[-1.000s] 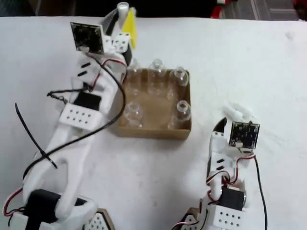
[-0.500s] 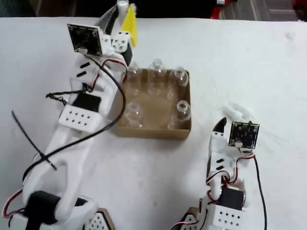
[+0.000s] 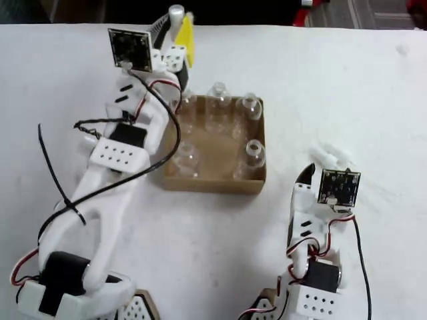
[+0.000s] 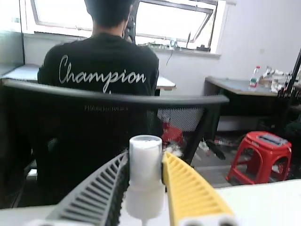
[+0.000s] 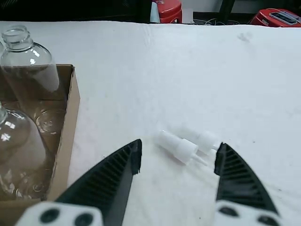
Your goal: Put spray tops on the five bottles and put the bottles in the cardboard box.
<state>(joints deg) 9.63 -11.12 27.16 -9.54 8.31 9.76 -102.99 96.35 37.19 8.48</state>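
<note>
Spray top (image 4: 145, 174) is clamped upright between the grey and yellow fingers of the left tool (image 4: 146, 157), cap end up, thin stem pointing down. The fingers are closed snug on its body. In the high view that tool (image 3: 175, 27) sits raised just past the far-left corner of the cardboard box (image 3: 215, 179), near the far edge of the desk (image 3: 347, 80).

Five clear bottles (image 3: 249, 107) stand upright inside the box, necks open: three along the far wall, two along the near wall. The far-left one is partly hidden by the left arm (image 3: 120, 153).

Two loose spray tops (image 5: 178, 147) lie on their sides on the desk, touching or nearly so, just right of the box and apart from it.

Right tool (image 5: 178, 149) is low over the desk, black fingers spread wide, holding nothing. The loose tops lie just ahead of its tips, in line with the gap.
</note>
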